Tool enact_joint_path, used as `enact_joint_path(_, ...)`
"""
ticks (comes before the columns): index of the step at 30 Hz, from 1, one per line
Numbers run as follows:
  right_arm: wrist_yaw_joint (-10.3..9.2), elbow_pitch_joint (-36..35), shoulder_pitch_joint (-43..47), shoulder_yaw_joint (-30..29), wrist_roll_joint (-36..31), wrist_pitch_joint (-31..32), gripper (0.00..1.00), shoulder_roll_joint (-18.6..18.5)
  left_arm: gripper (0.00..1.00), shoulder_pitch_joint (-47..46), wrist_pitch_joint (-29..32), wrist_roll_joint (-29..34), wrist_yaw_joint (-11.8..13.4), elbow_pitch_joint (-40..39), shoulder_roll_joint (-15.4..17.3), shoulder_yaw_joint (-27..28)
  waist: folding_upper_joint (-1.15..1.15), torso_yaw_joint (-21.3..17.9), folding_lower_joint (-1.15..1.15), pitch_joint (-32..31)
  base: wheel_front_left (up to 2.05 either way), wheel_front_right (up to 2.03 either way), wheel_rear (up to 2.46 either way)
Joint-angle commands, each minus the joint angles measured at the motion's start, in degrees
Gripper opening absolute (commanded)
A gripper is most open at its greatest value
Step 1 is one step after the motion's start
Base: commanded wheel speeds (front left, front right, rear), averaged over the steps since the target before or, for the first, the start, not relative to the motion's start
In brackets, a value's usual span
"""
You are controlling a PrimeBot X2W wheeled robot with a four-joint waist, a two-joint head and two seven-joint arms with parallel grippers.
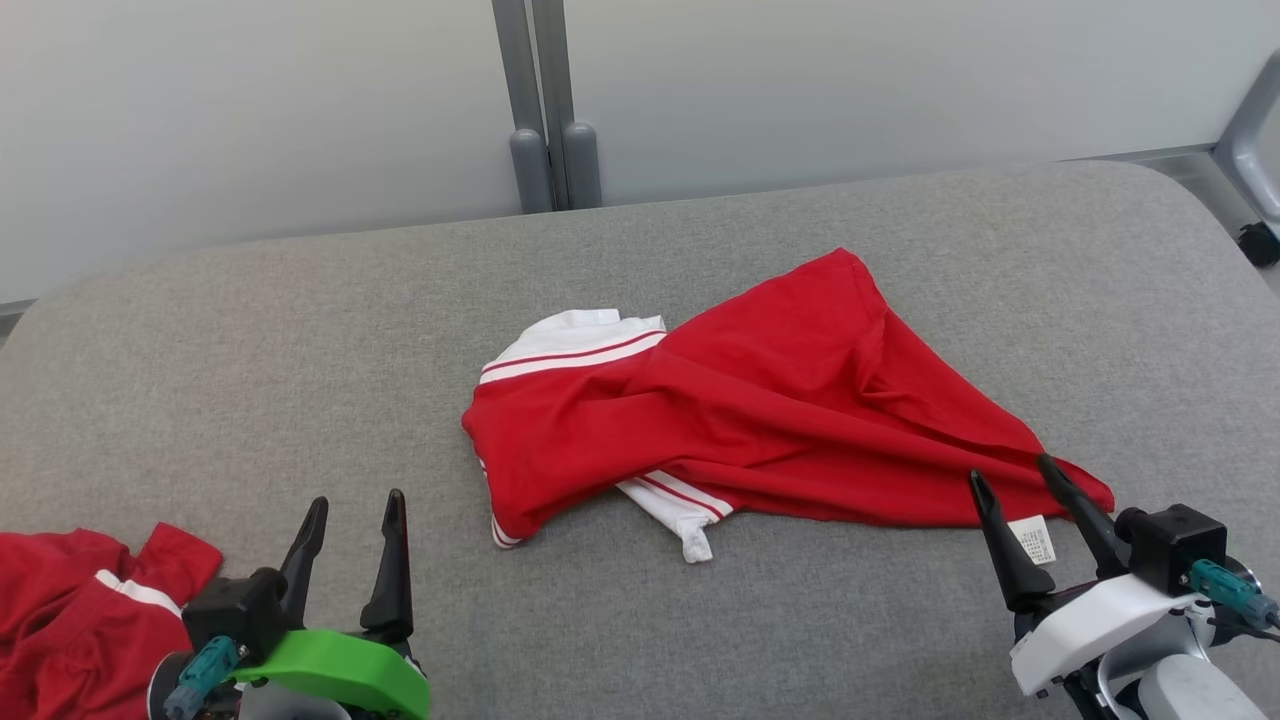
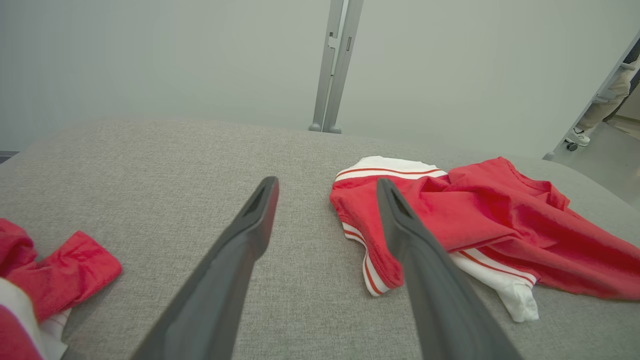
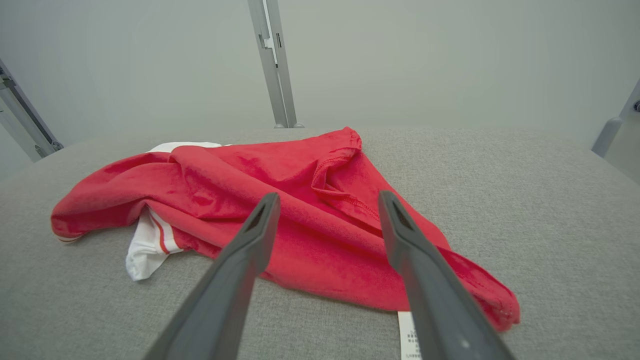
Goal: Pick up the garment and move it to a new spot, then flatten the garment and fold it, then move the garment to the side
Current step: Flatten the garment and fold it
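- The left gripper (image 1: 357,497) has its jaws spread wide, holding and touching nothing, above the bare cushion (image 1: 250,350) near its front left corner.
- The right gripper (image 1: 1010,469) also has its jaws spread, gripping nothing. Its tips sit at the garment's near right corner, beside a white tag (image 1: 1035,540).
- The garment (image 1: 800,400), red with white striped trim, lies crumpled at the cushion's middle, reaching towards the front right.
- Two red garments in all: the second garment (image 1: 70,600) is bunched at the front left corner.
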Motion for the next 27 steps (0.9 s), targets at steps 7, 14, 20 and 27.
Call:
enact_joint_path(7, -0.10, -0.33, 1.00, 0.69, -0.78, -0.13, 1.00, 1.38, 1.00, -0.12, 7.88, -1.27, -2.74, 1.86, 0.53, -3.92, 0.00, -1.05, 0.00, -0.25, 0.00, 0.00, 0.00)
enact_joint_path(14, -0.09, -0.38, -0.88, 1.45, -0.34, -0.14, 1.00, 1.82, 1.00, -7.09, 19.19, -0.40, -2.73, 6.78, -0.16, -8.39, 0.00, -3.81, 0.00, 2.13, 0.00, 0.00, 0.00)
enact_joint_path(20, -0.10, 0.31, -2.68, 2.28, -0.05, -0.14, 1.00, 2.44, 1.00, -14.70, 22.46, 0.33, -3.10, 16.45, -0.65, -9.39, 0.00, -6.87, 0.00, 4.72, 0.00, 0.00, 0.00)
enact_joint_path(27, -0.09, 0.66, -2.39, 0.85, 0.20, -0.14, 1.00, 2.68, 0.00, -18.57, 19.64, 0.36, -4.74, 19.84, 0.82, -8.72, 0.00, -9.57, 0.00, 5.03, 0.00, 0.00, 0.00)
